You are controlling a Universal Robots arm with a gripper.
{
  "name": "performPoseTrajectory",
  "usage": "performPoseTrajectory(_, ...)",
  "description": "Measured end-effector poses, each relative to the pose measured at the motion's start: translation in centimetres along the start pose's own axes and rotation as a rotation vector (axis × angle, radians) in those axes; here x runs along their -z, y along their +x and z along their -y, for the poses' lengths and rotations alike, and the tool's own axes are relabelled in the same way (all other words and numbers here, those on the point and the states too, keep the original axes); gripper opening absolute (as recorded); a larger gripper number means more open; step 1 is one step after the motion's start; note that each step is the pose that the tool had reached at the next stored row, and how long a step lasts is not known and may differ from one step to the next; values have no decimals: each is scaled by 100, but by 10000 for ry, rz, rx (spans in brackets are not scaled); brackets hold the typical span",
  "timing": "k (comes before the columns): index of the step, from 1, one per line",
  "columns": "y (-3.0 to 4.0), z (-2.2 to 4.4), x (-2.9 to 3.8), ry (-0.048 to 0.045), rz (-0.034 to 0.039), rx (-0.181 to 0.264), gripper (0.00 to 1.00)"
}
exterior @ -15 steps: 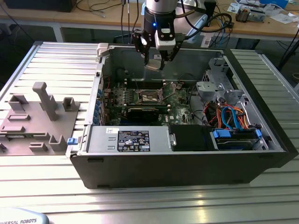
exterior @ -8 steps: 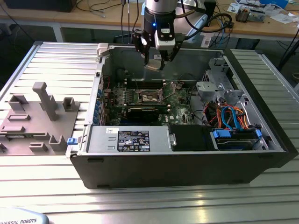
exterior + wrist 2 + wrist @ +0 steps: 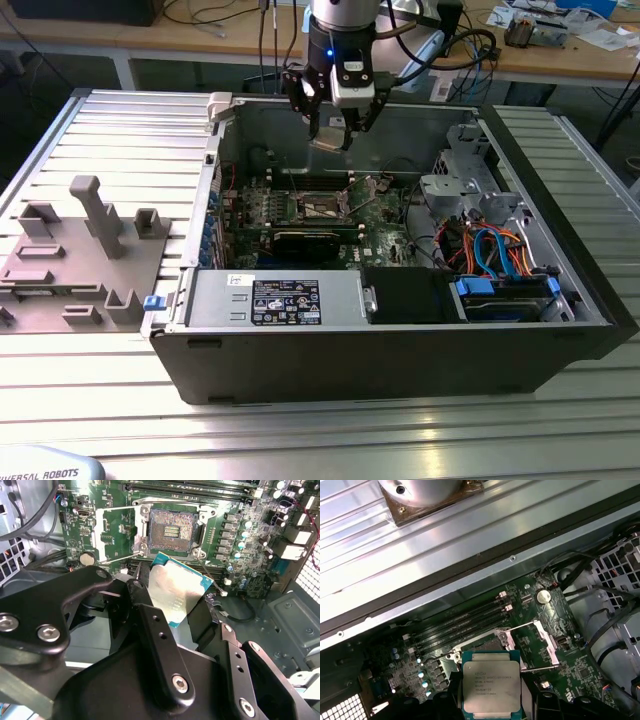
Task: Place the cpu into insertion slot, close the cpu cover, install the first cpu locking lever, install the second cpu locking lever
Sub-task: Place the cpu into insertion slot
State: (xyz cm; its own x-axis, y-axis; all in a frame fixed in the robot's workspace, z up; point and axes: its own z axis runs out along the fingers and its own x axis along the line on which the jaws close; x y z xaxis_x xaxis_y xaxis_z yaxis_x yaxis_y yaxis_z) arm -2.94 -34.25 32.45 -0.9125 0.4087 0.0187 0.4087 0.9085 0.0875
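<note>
High above the insertion slot (image 3: pixel 171 531), the pincer (image 3: pixel 335 130) clamps the cpu (image 3: pixel 491 687).

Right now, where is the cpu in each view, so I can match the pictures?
Exterior view: the cpu is held by the gripper, up above the insertion slot.
Second wrist view: the cpu is tilted in the gripper, with the insertion slot open beyond it.
First wrist view: the cpu has its printed face to the camera and overlaps the insertion slot.
Shared landmark: the insertion slot.
</note>
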Motion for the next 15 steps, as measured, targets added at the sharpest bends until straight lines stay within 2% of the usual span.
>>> performPoseTrajectory(15, 0, 0, -3, -2, 11, -123, 55)
